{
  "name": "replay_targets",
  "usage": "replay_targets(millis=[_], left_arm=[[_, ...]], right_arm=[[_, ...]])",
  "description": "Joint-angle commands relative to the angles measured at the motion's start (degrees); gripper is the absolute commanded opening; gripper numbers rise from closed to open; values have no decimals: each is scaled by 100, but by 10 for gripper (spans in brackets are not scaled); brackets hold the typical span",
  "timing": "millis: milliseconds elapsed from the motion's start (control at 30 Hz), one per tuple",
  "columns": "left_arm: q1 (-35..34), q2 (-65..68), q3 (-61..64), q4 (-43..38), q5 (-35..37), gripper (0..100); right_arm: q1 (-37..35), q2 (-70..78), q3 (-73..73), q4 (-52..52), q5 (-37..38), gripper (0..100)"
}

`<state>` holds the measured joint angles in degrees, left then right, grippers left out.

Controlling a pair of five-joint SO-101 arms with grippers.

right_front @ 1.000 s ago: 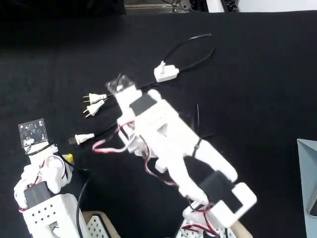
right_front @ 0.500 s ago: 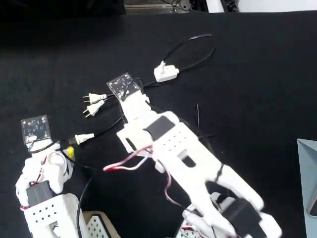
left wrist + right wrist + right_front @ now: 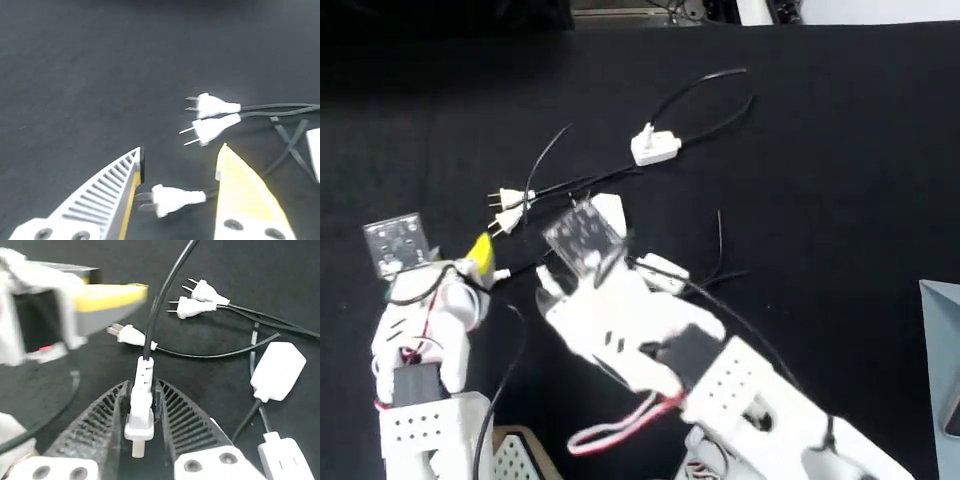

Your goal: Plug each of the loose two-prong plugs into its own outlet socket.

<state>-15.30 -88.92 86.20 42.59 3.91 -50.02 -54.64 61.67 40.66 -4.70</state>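
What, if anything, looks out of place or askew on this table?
Nothing looks damaged or spilled. The oddity is the cabling: a black cable rises up over the table from the white cord end pinched in the right claw, and other cables cross each other beside the loose plugs.

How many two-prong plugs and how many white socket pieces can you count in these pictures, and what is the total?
loose two-prong plugs: 4, one of them held in the right gripper
white socket pieces: 3
Total: 7
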Motion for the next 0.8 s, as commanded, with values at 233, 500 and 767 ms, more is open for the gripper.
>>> replay_targets(millis=[233,500,767], left_arm=[[1710,-53,-1604,949,299,245],[2527,-53,-2273,1934,-914,246],[2624,-53,-2299,2066,-1108,246]], right_arm=[[-141,-655,330,-105,9,11],[-123,-681,365,79,0,11],[-105,-681,488,53,0,11]])
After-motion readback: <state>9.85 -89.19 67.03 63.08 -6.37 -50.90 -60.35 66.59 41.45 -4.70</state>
